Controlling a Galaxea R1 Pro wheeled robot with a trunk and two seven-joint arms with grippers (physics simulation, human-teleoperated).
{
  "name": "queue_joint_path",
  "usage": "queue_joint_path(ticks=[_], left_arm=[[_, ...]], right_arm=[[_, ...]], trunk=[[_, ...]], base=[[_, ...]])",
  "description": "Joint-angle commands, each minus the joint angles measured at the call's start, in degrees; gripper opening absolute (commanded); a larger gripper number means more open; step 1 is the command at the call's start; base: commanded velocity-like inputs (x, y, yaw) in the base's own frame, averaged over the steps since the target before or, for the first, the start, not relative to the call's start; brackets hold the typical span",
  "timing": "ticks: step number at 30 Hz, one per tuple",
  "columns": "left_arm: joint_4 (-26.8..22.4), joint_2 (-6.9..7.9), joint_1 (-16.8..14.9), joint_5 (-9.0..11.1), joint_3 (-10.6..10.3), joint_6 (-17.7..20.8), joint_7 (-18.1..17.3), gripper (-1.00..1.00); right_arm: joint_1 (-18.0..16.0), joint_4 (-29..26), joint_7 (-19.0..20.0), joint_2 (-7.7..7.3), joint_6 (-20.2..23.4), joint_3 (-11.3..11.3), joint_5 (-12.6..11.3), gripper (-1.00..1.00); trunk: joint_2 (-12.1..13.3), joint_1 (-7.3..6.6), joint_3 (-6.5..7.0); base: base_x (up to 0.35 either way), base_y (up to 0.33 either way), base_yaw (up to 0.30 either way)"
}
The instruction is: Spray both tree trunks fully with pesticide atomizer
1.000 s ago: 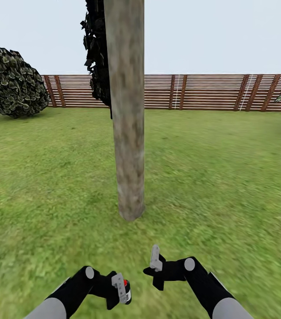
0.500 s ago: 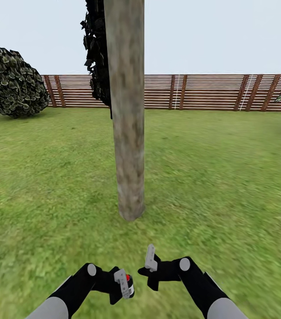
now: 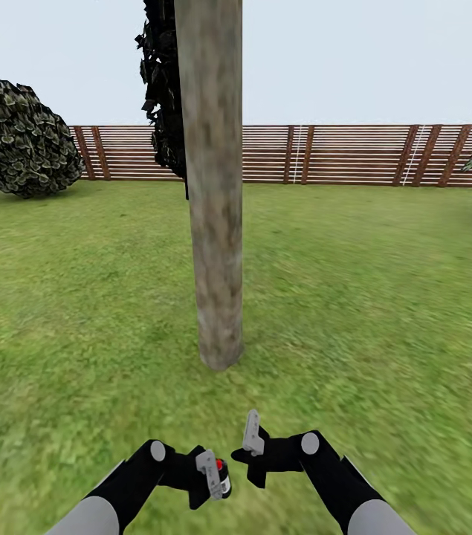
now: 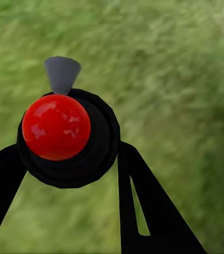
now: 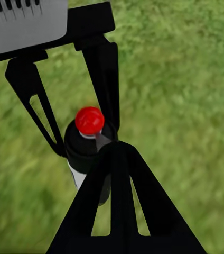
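Directly ahead in the head view, one tree trunk (image 3: 215,186) rises from the lawn (image 3: 369,297), straight, branchless, beige-grey with brownish blotches; its top runs out of the picture. A near-black columnar conifer (image 3: 163,89) stands behind the trunk on its left side. A rounded dark shrub (image 3: 18,139) sits far left against the brown slat fence (image 3: 340,154), which spans the far edge of the garden. Pale sky lies above the fence.

Both arms reach forward low in the head view, well short of the trunk base.

Left gripper (image 3: 209,475): its jaws are closed on the pesticide atomizer (image 3: 221,475). The left wrist view shows the atomizer's red cap (image 4: 56,127) seated on a black collar (image 4: 99,153), with a grey nozzle tab (image 4: 62,73) projecting from the collar; the black fingers (image 4: 143,206) flank the collar on either side and press against it. The atomizer is held above the grass, clear of the ground.

Right gripper (image 3: 254,446): it sits just beside the left gripper, near the atomizer. Its wrist view looks down past its own dark finger (image 5: 117,201) onto the atomizer (image 5: 85,143) and the left gripper's fingers (image 5: 108,79) around the bottle. Whether the right jaws are open or closed cannot be told. No contact between the right gripper and the atomizer can be confirmed.
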Motion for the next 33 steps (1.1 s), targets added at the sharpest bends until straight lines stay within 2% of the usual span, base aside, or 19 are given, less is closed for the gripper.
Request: queue_joint_path(ticks=[1,23,28,33], left_arm=[[-0.06,-0.04,-0.03,-0.54,0.07,-0.51,-0.11,-1.00],[-0.15,-1.20,-0.21,-0.17,0.17,-0.67,-2.48,-1.00],[-2.83,-1.16,-0.06,-0.10,0.62,-0.59,-2.46,-1.00],[-3.19,-1.14,-0.04,-0.10,0.75,-0.58,-2.46,-1.00]], right_arm=[[-0.01,-0.06,0.06,0.02,-0.35,-0.07,0.56,-1.00],[0.00,0.00,0.04,0.02,-0.35,-0.12,0.59,-1.00],[-0.01,0.02,0.04,0.02,-0.35,-0.12,0.62,-1.00],[0.00,0.02,0.04,0.02,-0.35,-0.12,0.64,-1.00]], trunk=[[-0.02,-0.01,-0.05],[-0.02,-0.01,-0.05],[-0.02,-0.01,-0.05],[-0.02,-0.01,-0.05]], base=[[0.000,0.000,0.000],[0.000,0.000,0.000],[0.000,0.000,0.000],[0.000,0.000,0.000]])
